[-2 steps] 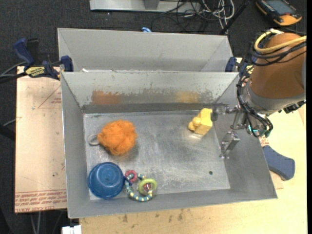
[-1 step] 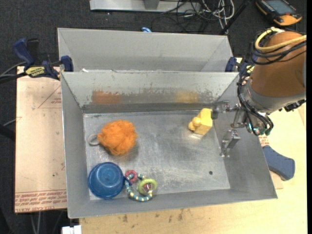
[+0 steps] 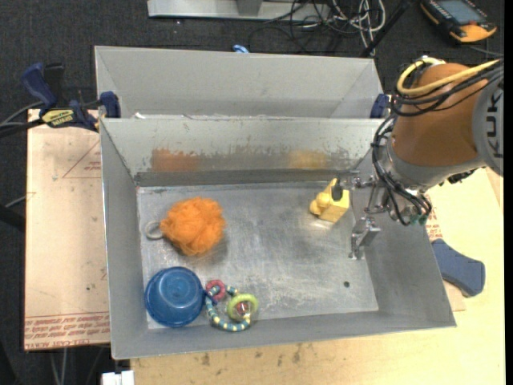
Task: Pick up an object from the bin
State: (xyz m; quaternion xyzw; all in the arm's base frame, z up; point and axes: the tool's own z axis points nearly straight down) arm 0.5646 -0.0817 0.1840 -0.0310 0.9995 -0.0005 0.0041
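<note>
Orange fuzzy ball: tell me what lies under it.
A small grey ring pokes out at the left edge of the orange fuzzy ball, on the bin floor. How far it runs underneath, and anything else there, is covered by the ball.

Orange fluffy pouf point(image 3: 195, 224) at left; blue cup point(image 3: 173, 296) front-left, colourful ring toy point(image 3: 232, 305) just beside.

Setting, seen from above. The floor point(image 3: 48, 22) is dark, speckled carpet, showing on the far and left sides of the grey metal bin point(image 3: 240, 83). Beyond the bin, a flat grey metal base point(image 3: 232, 5) rests on the carpet beside a tangle of black and white cables point(image 3: 353, 10). An orange-and-black handheld unit point(image 3: 461, 16) lies at the far right. Lighting is even, with soft shadows.
</note>
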